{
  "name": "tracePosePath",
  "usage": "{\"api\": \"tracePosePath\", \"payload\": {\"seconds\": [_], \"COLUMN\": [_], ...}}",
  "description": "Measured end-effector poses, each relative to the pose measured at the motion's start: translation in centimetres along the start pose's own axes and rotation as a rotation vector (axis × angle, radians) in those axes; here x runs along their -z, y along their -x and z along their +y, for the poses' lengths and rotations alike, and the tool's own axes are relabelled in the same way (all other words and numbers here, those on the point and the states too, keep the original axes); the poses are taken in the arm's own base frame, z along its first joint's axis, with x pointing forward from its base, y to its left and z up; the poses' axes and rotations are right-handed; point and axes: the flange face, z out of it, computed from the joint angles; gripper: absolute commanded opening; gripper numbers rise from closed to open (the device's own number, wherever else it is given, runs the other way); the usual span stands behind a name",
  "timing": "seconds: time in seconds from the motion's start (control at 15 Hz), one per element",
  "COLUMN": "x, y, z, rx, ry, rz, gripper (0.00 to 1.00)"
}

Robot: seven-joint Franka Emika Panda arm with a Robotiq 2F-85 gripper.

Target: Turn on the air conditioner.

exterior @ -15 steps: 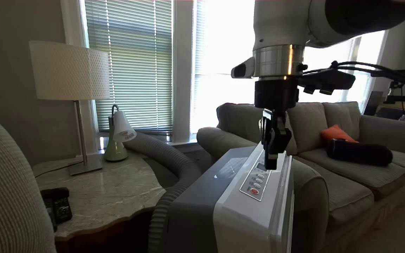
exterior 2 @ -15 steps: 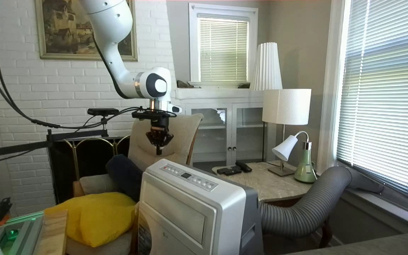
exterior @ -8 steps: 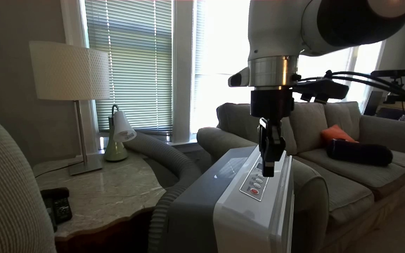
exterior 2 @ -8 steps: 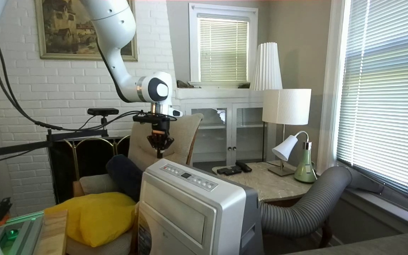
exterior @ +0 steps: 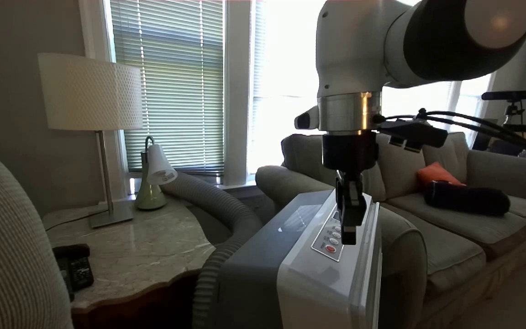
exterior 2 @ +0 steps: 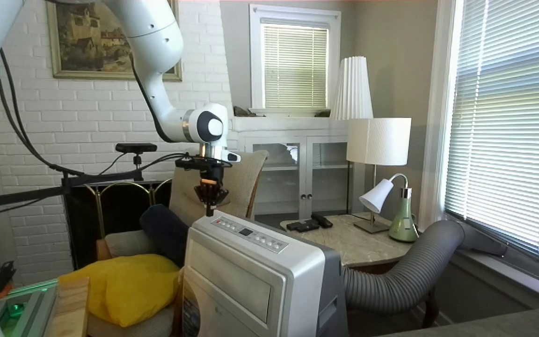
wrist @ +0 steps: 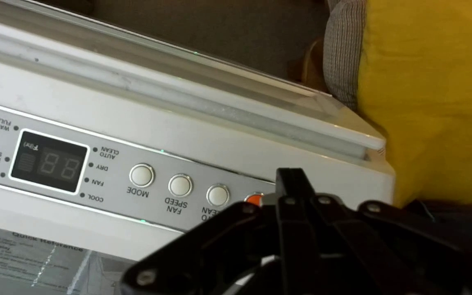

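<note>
The air conditioner stands upright in both exterior views (exterior: 318, 283) (exterior 2: 251, 262), and its white top also fills much of the wrist view (wrist: 203, 143). Its top control panel has a red-orange button (exterior: 330, 248) at one end, which also shows in the wrist view (wrist: 254, 199), partly hidden by my gripper. The panel's display (wrist: 49, 162) is dark. My gripper (exterior: 349, 235) is shut and empty, pointing down at the red button's end of the panel. It also shows in an exterior view (exterior 2: 210, 210) and the wrist view (wrist: 289, 174). I cannot tell whether the fingertips touch the unit.
A grey ribbed hose (exterior 2: 391, 285) runs from the unit to the window. A marble-topped table (exterior: 162, 246) with lamps and a phone stands beside it. A sofa (exterior: 445, 219) stands behind. A yellow pillow (exterior 2: 129, 290) lies on an armchair near the unit.
My gripper has come down towards the control panel. It stays shut. The air conditioner has not moved.
</note>
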Motion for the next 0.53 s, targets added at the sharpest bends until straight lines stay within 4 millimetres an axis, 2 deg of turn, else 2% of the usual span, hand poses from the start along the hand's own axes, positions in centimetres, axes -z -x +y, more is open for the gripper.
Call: {"api": "tracePosePath", "payload": {"seconds": [0.53], "x": [-0.27], "y": [-0.36], "z": [0.96], "rx": [-0.056], "ry": [0.008], "rz": [-0.019], "gripper": [0.00]}}
